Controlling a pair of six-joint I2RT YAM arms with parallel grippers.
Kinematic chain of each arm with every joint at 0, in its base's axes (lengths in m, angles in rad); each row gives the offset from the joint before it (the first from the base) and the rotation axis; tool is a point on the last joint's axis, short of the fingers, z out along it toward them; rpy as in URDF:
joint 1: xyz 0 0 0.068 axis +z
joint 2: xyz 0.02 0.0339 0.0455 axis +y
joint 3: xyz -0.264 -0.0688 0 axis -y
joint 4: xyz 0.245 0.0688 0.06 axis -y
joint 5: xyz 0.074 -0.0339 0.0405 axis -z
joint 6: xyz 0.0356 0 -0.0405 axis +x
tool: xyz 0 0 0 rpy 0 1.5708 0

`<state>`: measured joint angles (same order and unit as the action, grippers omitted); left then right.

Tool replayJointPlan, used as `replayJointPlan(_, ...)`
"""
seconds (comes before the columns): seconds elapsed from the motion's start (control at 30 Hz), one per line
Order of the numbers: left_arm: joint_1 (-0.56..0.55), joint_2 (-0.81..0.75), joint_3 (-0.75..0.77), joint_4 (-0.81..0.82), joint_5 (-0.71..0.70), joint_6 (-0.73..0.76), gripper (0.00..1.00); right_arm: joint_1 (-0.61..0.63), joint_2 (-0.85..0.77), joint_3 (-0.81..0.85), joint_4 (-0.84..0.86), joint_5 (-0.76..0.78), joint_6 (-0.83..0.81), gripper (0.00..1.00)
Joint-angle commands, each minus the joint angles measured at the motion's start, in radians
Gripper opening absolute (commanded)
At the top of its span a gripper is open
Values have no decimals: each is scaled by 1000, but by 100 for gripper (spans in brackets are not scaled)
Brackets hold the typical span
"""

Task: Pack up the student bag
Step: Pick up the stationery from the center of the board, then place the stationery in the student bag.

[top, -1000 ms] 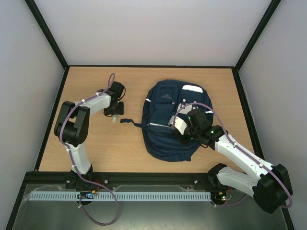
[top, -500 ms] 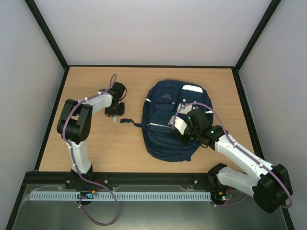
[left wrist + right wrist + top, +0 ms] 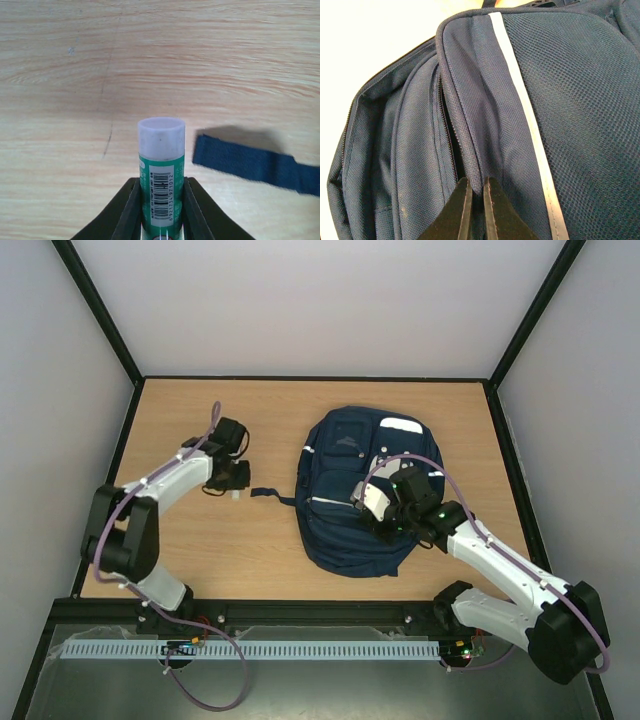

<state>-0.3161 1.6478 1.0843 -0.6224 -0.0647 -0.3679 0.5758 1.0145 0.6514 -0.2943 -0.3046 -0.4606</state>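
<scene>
The student bag (image 3: 345, 510), a navy backpack with white stripes, lies flat right of the table's middle. My right gripper (image 3: 376, 512) sits on the bag's front half; in the right wrist view it (image 3: 475, 187) is shut on a fold of the bag's fabric (image 3: 485, 135) beside an open zip slit (image 3: 449, 130). My left gripper (image 3: 232, 486) is left of the bag, low over the table. In the left wrist view it (image 3: 161, 192) is shut on a green glue stick with a white cap (image 3: 161, 155), held above the wood.
A loose navy strap end (image 3: 266, 492) lies on the table between the left gripper and the bag; it also shows in the left wrist view (image 3: 250, 162). Black frame rails border the table (image 3: 180, 550) on all sides.
My left arm has swung: its gripper moved a little to the left and nearer with the glue stick, and its elbow dropped outward. The right arm and bag have not moved.
</scene>
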Motion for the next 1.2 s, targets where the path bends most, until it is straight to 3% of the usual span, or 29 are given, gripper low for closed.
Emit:
replayJointPlan(0.0,-13,-124,-74,-28,81,-13,10,-4,19,-6,-19,3,0,3)
replayJointPlan(0.2,-129,-339,-145,23,142,-24,13,-4,27,-6,-19,8,3,3)
replayJointPlan(0.33,-295,-503,-191,82,105,-81,13,-4,27,-6,-14,13,12,3)
replayJointPlan(0.57,-481,-663,-286,157,16,-117,11,-4,7,86,-68,65,31,3)
replayJointPlan(0.87,-664,-693,-307,155,-135,-65,11,-4,-16,284,-193,189,10,2)
replayJointPlan(1.03,-784,-637,-248,186,-199,-28,11,-4,5,339,-192,270,0,1)
replayJointPlan(1.17,-884,-543,-172,208,-243,86,12,-4,9,371,-186,285,5,1)
